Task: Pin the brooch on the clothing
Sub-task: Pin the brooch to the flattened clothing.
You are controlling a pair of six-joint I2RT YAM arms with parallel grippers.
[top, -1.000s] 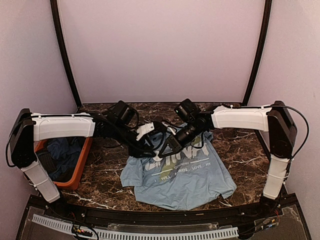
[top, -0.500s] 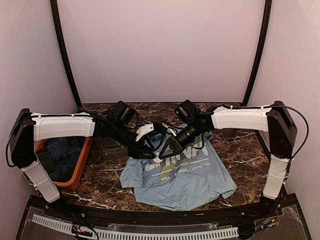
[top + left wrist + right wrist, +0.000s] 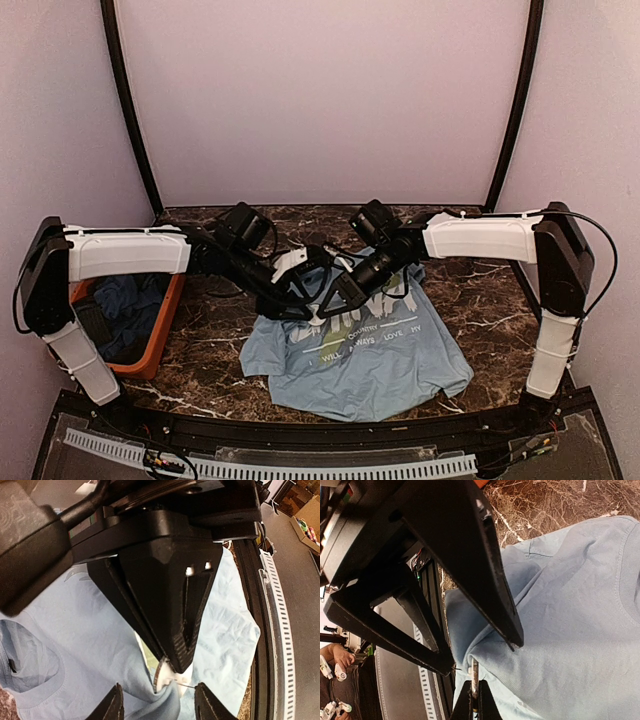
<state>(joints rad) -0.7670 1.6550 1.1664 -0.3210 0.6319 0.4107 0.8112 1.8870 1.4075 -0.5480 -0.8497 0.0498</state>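
Above: one T-shirt (image 3: 390, 365) on the surface (image 3: 480, 290), my left end effector (image 3: 298, 300) and right end effector (image 3: 338, 293) meeting over its chest. Left wrist: the left one stands open astride the cloth. Right wrist: the right one pinches the single brooch (image 3: 474, 672) at a shirt fold.

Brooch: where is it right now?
Right wrist view, bottom centre: the brooch sits edge-on in the shut right gripper, at a raised fold of the light blue T-shirt, between the spread fingers of the left gripper.

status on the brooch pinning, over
Left gripper open astride a raised T-shirt fold. Right gripper shut on brooch, edge-on at the fold. Grippers crowded tip to tip.
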